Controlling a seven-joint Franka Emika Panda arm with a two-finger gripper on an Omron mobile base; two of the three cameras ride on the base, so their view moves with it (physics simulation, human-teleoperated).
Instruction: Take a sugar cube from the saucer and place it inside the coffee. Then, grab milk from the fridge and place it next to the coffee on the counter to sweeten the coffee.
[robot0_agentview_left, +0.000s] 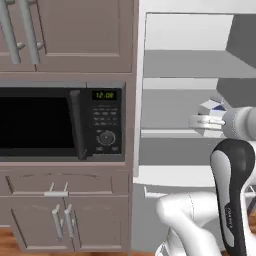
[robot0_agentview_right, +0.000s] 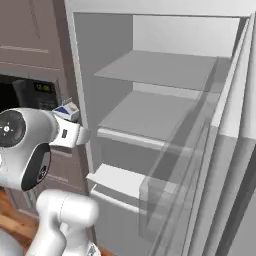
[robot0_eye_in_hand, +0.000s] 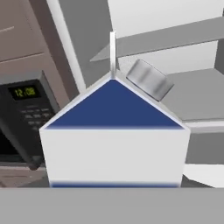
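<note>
The milk (robot0_eye_in_hand: 113, 144), a white gable-top carton with a blue roof panel and a grey cap, sits close against the hand camera. My gripper (robot0_agentview_left: 199, 122) is shut on the milk (robot0_agentview_left: 212, 107), holding it in the air in front of the open fridge (robot0_agentview_left: 190, 65). From the right base view the milk (robot0_agentview_right: 67, 110) rides on top of the gripper (robot0_agentview_right: 80, 134), just left of the fridge (robot0_agentview_right: 150, 115) side wall. My fingertips are hidden behind the carton. The fridge shelves behind it are bare.
A black microwave (robot0_agentview_left: 50, 122) with a lit green clock sits in brown cabinetry left of the fridge, with cabinet doors (robot0_agentview_left: 65, 220) below and above. The fridge door (robot0_agentview_right: 230, 150) stands open at the right. Wooden floor (robot0_agentview_right: 15, 220) shows below.
</note>
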